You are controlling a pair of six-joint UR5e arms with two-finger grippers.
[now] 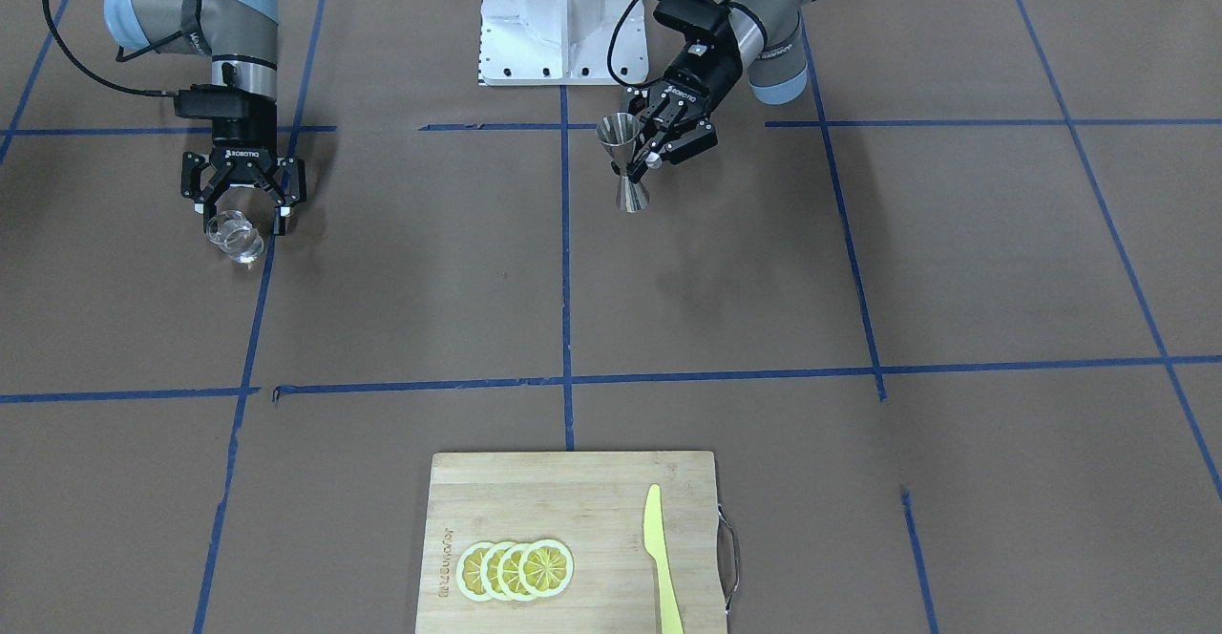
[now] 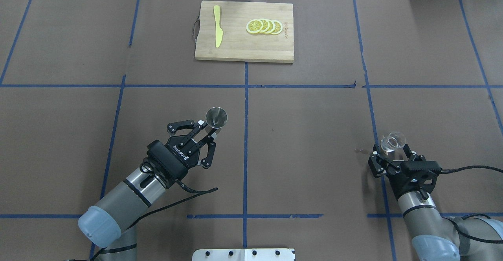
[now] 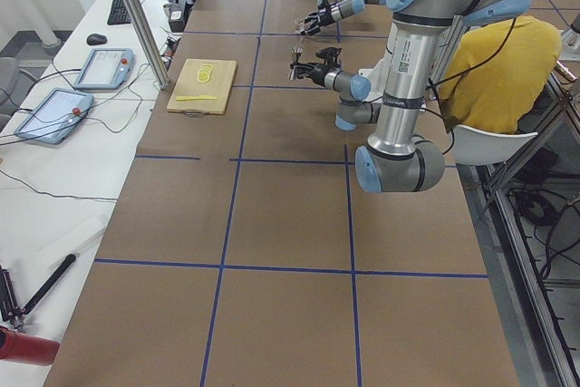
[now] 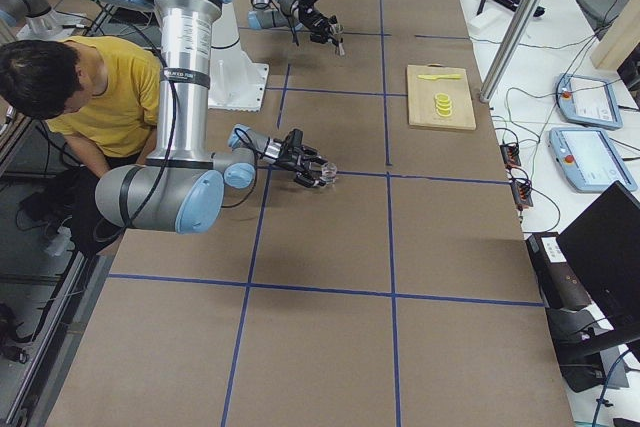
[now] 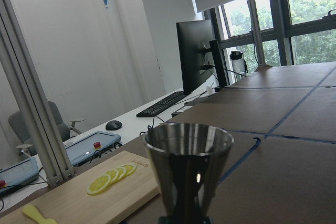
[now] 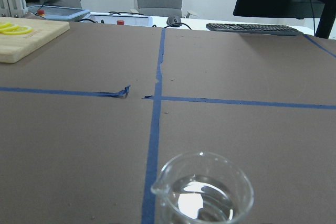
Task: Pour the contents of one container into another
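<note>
The steel jigger (image 2: 216,117) is held upright in the air left of the table's middle, its open cone up; it shows in the lower middle of the left wrist view (image 5: 188,166). My left gripper (image 2: 208,130) is shut on its narrow waist (image 1: 625,174), coming in from the robot's side. Far to the right, the clear glass cup (image 2: 392,142) sits with its lip toward the left in the right wrist view (image 6: 202,192); what looks like clear liquid lies in it. My right gripper (image 2: 391,149) is open, its fingers spread on either side of the cup (image 1: 236,236). No fingers show in the right wrist view.
A wooden cutting board (image 2: 243,52) lies at the far edge, with lemon slices (image 2: 264,26) and a yellow knife (image 2: 217,31) on it. Blue tape lines cross the brown table. The robot's white base (image 1: 558,13) stands between the arms. A person in yellow (image 4: 100,87) sits behind the robot.
</note>
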